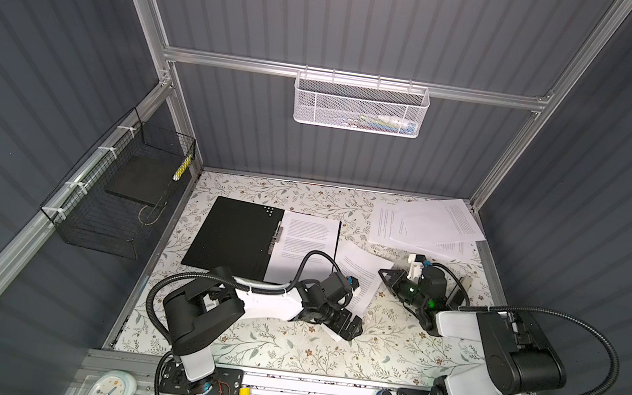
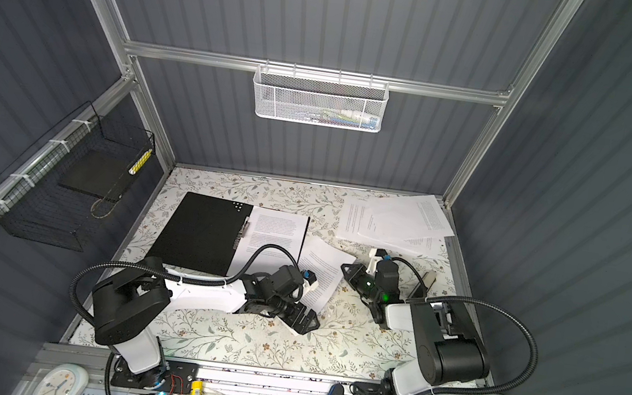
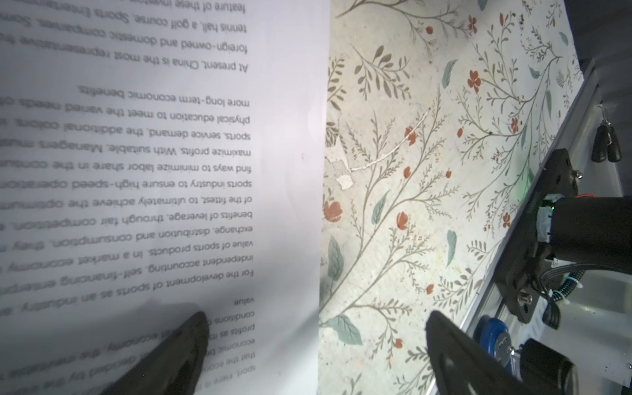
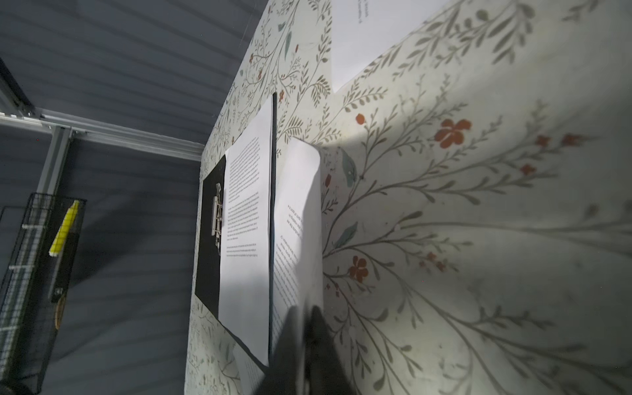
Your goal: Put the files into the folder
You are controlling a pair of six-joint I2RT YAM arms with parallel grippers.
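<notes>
1. The flat floral-patterned tabletop (image 1: 284, 349) (image 2: 244, 339) fills the lower middle of both top views; each wrist view shows only a patch of it.
2. The thin open folder with black inside faces (image 1: 233, 233) lies flat at the table's left rear. The right wrist view (image 4: 208, 273) shows its metal clip (image 4: 217, 215) close up; the left wrist view misses the folder entirely.
3. A fanned pile of white printed paper sheets (image 1: 423, 226) sits in the far right corner, well apart from the folder.
4. One white printed sheet (image 1: 308, 243) lies on the folder's right half.
5. A loose white printed paper sheet (image 1: 362, 272) lies just right of the folder, between the arms. Its text is readable only in the left wrist view (image 3: 136, 136).
6. The right gripper (image 4: 306, 342) is closed, pinching that sheet's edge, which is plain only in the right wrist view.
7. The left gripper (image 3: 314, 331) is spread wide and holds nothing. One finger is over the sheet, its partner over bare tabletop.
</notes>
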